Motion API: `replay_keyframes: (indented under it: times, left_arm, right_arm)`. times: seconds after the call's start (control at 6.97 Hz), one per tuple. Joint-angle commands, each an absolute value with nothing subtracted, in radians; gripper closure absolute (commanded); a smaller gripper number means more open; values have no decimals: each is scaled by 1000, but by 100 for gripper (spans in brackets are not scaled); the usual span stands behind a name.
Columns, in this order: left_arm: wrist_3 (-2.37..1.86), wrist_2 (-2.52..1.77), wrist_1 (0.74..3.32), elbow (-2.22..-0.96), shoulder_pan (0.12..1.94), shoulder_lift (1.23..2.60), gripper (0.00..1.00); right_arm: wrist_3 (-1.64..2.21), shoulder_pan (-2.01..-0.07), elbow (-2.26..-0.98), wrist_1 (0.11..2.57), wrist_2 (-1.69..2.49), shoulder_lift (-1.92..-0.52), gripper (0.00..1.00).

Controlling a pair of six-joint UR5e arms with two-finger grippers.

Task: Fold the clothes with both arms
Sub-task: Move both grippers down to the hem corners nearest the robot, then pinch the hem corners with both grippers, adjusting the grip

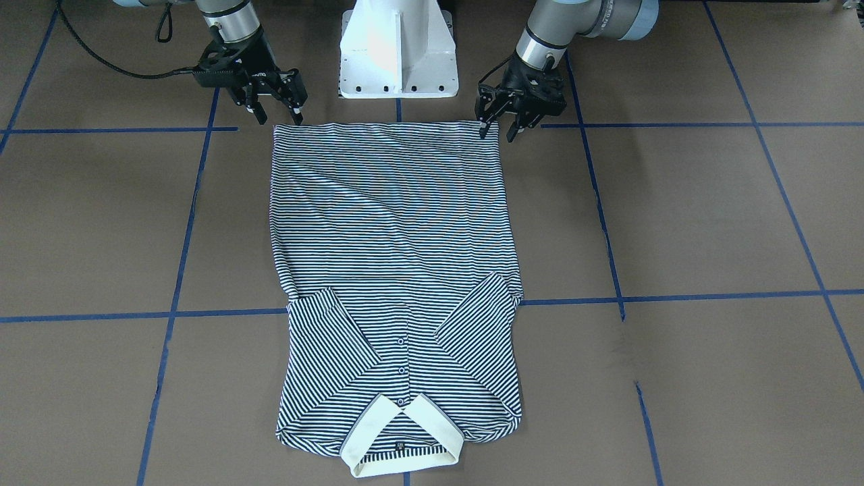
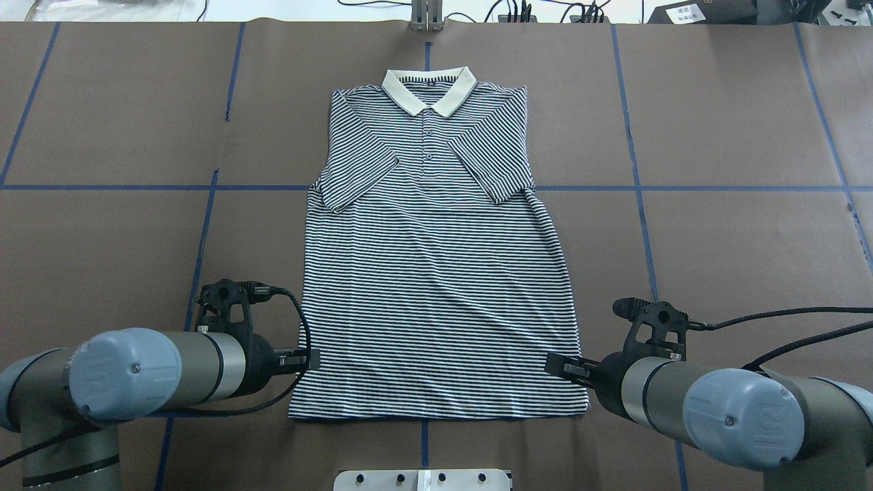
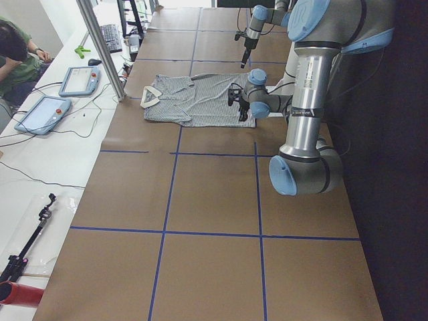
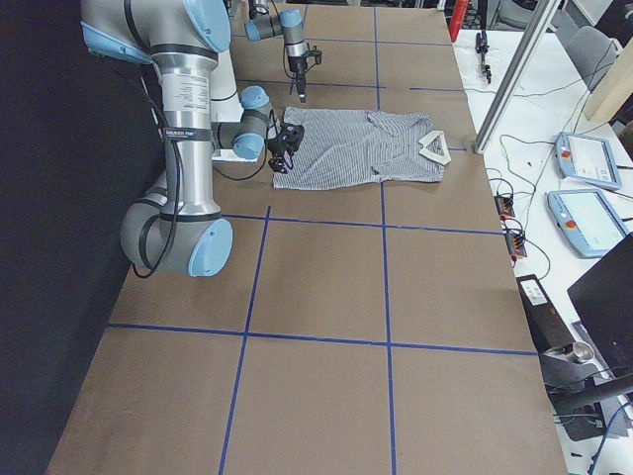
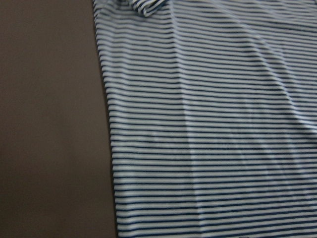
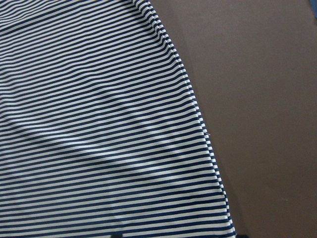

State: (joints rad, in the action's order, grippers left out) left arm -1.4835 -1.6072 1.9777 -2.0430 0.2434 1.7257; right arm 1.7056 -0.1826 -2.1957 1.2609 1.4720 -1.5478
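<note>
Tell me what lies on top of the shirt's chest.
Left sleeve and right sleeve, folded inward onto the shirt; button placket shows between them. Fabric under the sleeves is hidden.

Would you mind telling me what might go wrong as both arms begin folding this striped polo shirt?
The left gripper and right gripper are open at the hem corners, nothing pinched yet; if one closes short of the cloth, the polo shirt might lift skewed. The sleeves lie loosely folded in; a tug could perhaps spring them open.
</note>
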Motion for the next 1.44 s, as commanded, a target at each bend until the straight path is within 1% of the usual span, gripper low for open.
replay_keyframes:
  times: [0.0, 0.14, 0.43, 1.29]
  left_arm:
    - [-1561, -1562, 1928, -2039, 174, 1713, 39]
    - [-1562, -1562, 1927, -2037, 169, 1713, 39]
    - [-1568, -1560, 1927, -2025, 158, 1715, 44]
    - [-1571, -1562, 1928, -2010, 146, 1723, 48]
  right_arm:
    - [1707, -181, -2195, 1259, 1468, -1549, 17]
    - [1707, -179, -2195, 1259, 1468, -1549, 17]
    - [1707, -181, -2195, 1259, 1466, -1549, 16]
    - [1707, -179, -2197, 1259, 1459, -1546, 15]
